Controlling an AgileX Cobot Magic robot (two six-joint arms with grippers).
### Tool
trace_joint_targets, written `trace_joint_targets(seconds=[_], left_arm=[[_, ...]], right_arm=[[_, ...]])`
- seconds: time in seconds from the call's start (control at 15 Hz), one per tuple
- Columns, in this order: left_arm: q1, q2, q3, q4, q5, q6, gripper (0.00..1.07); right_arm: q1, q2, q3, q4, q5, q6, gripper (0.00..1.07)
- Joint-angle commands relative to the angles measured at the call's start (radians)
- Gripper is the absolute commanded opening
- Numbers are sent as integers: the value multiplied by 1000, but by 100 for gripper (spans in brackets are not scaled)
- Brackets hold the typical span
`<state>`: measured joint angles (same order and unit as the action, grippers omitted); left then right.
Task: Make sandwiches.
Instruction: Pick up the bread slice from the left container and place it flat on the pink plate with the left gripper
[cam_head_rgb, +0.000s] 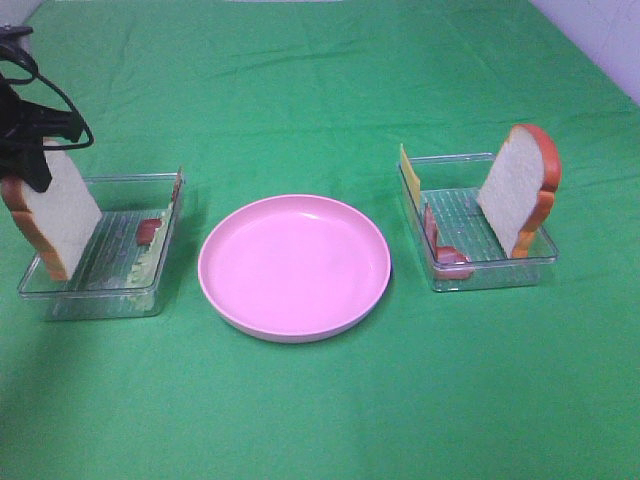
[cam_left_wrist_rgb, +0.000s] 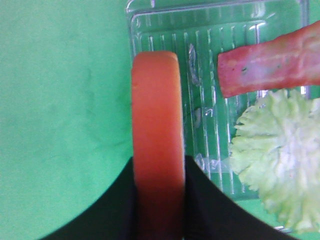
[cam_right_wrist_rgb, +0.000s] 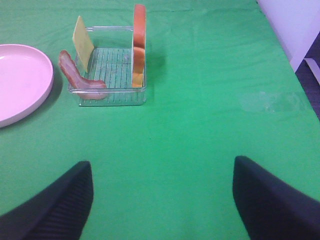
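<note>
Your green worktop (cam_head_rgb: 320, 420) carries one pink plate (cam_head_rgb: 294, 266) and two clear trays: left tray (cam_head_rgb: 90, 300) at its 9 o'clock, right tray (cam_head_rgb: 495, 275) at 3. Your left fingers (cam_left_wrist_rgb: 215, 210) pinch the orange crust of one white bread slice (cam_left_wrist_rgb: 157, 125), upright at the left tray. Your right fingers (cam_right_wrist_rgb: 50, 210) hang spread wide above bare worktop. A second bread slice (cam_head_rgb: 515, 185) leans in the right tray. One bacon strip (cam_left_wrist_rgb: 270, 65) and one lettuce leaf (cam_left_wrist_rgb: 280, 160) lie left. A second bacon strip (cam_head_rgb: 445, 255) and one cheese square (cam_head_rgb: 408, 170) sit right.
</note>
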<state>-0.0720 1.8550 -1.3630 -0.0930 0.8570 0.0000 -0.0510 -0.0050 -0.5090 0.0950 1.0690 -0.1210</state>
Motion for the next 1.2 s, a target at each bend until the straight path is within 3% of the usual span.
trace_joint_targets(seconds=[0.07,0.4,0.53,0.67,0.73,0.93,1.2], left_arm=[[-5,-89,-8,-49,6,0,0],[-5,-308,-8,-280,11,17,0],[-7,-335,-8,-513,4,127,0],[-7,-309,-7,-718,53,272,0],[-7,-294,-7,-786,70,308,0],[-42,-232,-3,-851,98,327,0],[-196,-46,-3,-823,46,336,0]], right_arm=[[-4,-12,2,0,-9,-8,74],[-4,-12,2,0,-9,-8,74],[-4,-12,2,0,-9,-8,74],[-4,-12,2,0,-9,-8,74],[-4,-12,2,-1,-9,-8,74],[-4,-12,2,-1,-9,-8,74],[-4,-12,2,-1,-9,-8,74]])
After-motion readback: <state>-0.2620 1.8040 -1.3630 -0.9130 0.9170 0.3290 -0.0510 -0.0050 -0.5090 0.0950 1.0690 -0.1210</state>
